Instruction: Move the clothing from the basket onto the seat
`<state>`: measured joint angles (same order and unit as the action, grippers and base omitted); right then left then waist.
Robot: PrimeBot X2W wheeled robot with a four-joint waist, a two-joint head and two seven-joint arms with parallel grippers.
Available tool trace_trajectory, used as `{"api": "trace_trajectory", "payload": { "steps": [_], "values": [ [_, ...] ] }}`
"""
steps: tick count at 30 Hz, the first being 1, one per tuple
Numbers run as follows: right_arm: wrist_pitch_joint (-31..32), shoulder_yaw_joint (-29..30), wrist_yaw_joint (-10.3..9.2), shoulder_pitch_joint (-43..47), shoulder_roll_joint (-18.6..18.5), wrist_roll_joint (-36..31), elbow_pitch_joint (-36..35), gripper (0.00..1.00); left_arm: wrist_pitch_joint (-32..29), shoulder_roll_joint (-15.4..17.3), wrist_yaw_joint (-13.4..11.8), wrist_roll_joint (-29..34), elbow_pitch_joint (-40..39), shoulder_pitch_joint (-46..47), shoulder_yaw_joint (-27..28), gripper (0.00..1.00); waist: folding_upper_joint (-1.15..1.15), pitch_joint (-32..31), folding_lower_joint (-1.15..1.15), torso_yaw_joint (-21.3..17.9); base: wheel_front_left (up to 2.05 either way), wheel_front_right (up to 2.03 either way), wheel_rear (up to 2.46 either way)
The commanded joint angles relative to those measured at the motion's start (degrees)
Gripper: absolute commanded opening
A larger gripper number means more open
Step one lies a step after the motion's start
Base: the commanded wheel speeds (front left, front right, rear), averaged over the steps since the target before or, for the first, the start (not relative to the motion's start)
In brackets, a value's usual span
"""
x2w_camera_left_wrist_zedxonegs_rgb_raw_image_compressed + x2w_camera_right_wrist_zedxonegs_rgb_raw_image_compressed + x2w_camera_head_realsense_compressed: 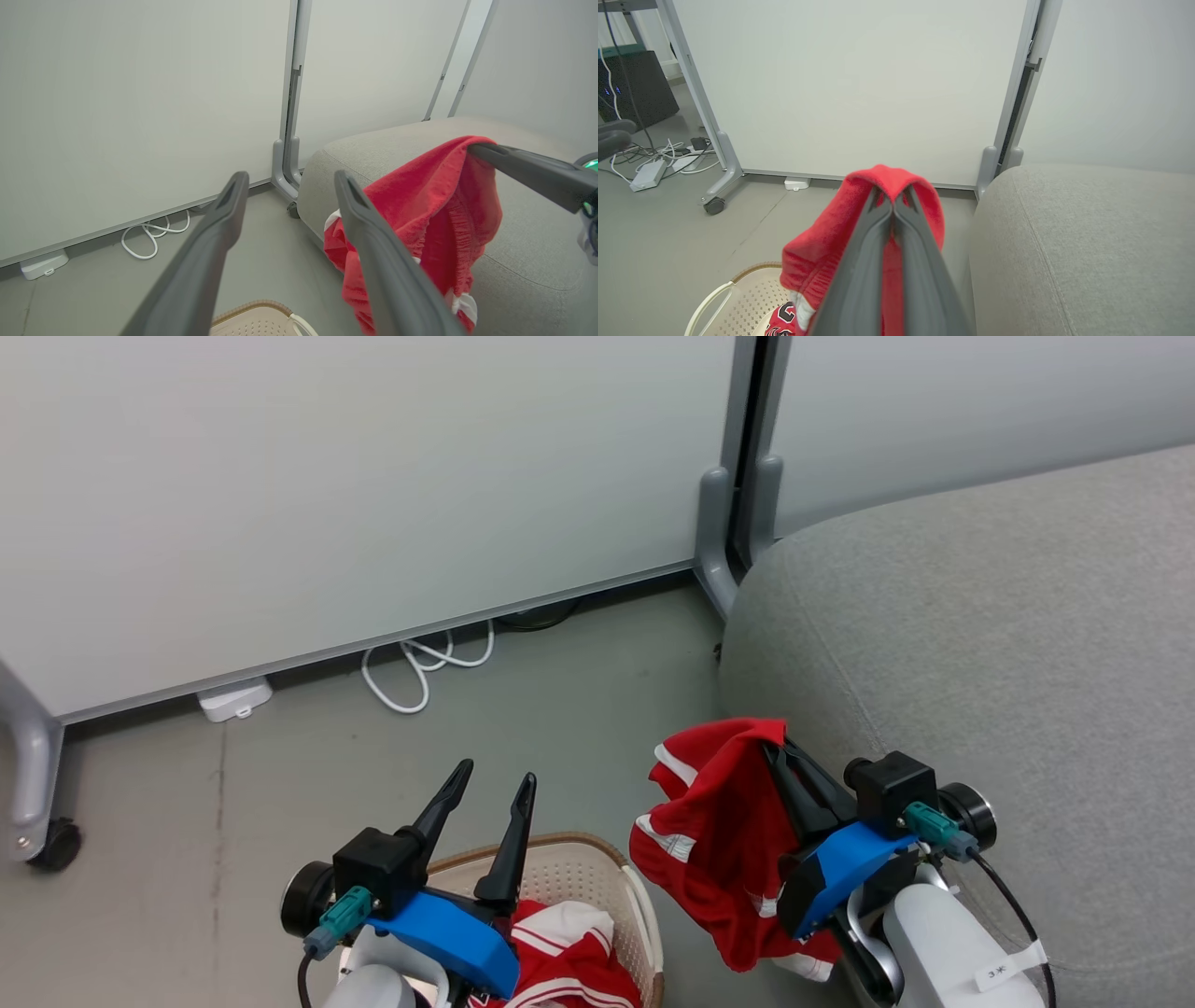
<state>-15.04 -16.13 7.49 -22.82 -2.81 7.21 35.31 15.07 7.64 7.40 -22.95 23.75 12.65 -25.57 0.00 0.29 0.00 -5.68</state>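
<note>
The shorts (719,840) are out of the basket (569,877) and hang in the air, pinched at a bunched fold by the right gripper (773,747), whose two fingers are pressed tight together on the cloth. The rest of the fabric drapes down below the fingers, white trim showing. They dangle over the floor (560,709) between the basket and the seat (980,644), close against the seat's rounded side but not yet above the cushion. Whether the cloth brushes the upholstery I cannot tell.

The jersey (569,952) lies crumpled in the basket, lettering partly showing in the right wrist view. The left gripper (496,775) hovers above the basket's far rim with its fingers spread wide and nothing between them.

So I judge this to be the carry of the first garment: lifted clear, on its way, not delivered. The next move calls for the right arm to swing further right, until the hanging hem clears the seat's edge and sits over the cushion, then to come down and let go. The trailing cloth could catch on that edge if it travels too low. After that the jersey is left to fetch, and the left gripper looks well placed for it.
</note>
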Motion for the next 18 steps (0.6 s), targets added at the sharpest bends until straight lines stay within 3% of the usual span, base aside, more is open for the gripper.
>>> {"api": "trace_trajectory", "payload": {
  "steps": [1,18],
  "values": [
    [-0.2,0.2,0.01,0.1,-0.1,0.3,-0.5,0.00,0.1,0.2,0.1,0.3,-0.4,-0.8,0.2,1.00,0.00,0.2,0.00,-3.1,0.00,0.00,0.00],
    [-0.2,-0.1,0.01,0.3,-0.1,0.5,-1.0,0.00,0.1,0.3,0.1,0.7,-1.5,-1.1,0.3,1.00,0.00,0.8,0.00,-15.7,0.00,0.00,0.00]
  ]
}}
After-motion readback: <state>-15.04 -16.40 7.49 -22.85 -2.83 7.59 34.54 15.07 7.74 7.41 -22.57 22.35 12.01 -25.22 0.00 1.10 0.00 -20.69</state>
